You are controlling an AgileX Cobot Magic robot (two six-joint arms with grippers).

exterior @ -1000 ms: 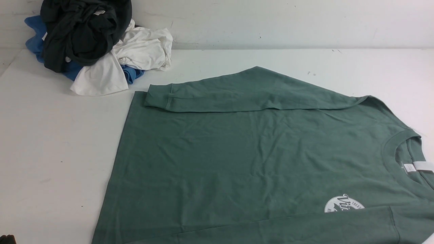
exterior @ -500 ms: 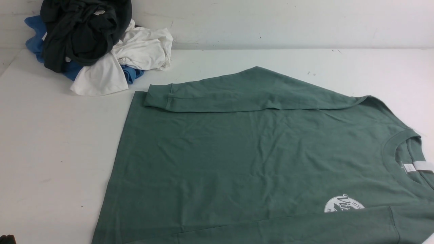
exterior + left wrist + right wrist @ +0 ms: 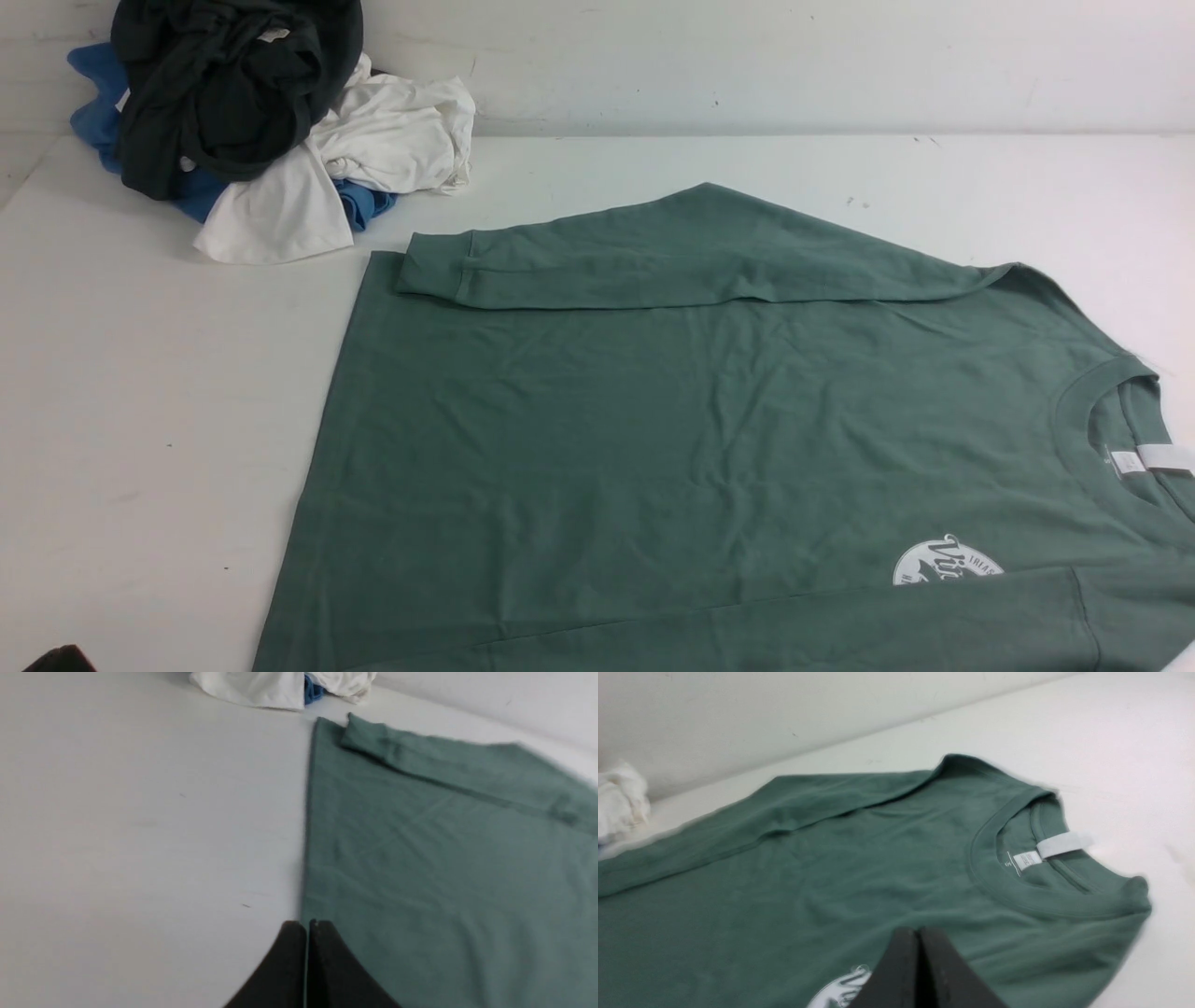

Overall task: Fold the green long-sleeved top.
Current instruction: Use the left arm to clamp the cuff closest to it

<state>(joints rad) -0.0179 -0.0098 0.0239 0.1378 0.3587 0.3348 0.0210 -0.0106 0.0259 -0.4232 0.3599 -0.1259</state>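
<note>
The green long-sleeved top [image 3: 709,420] lies flat on the white table, neck [image 3: 1083,420] to the right, hem to the left. Its far sleeve [image 3: 672,257] is folded across the body, and the near sleeve [image 3: 840,625] lies along the front edge, partly covering the white chest logo [image 3: 943,560]. The white label [image 3: 1162,457] shows in the neck. My left gripper [image 3: 307,924] is shut and empty over the top's [image 3: 444,858] hem edge; only its dark tip [image 3: 56,658] shows in the front view. My right gripper [image 3: 918,930] is shut and empty in front of the top's near side, out of the front view.
A pile of clothes sits at the back left: a black garment [image 3: 224,84] on top, a white one [image 3: 373,140] and a blue one [image 3: 93,93]. A white wall [image 3: 747,56] bounds the table's far side. Bare table [image 3: 159,420] lies left of the top.
The left gripper's dark tip has shifted a little to the right at the bottom-left corner of the front view. The top has not moved.
</note>
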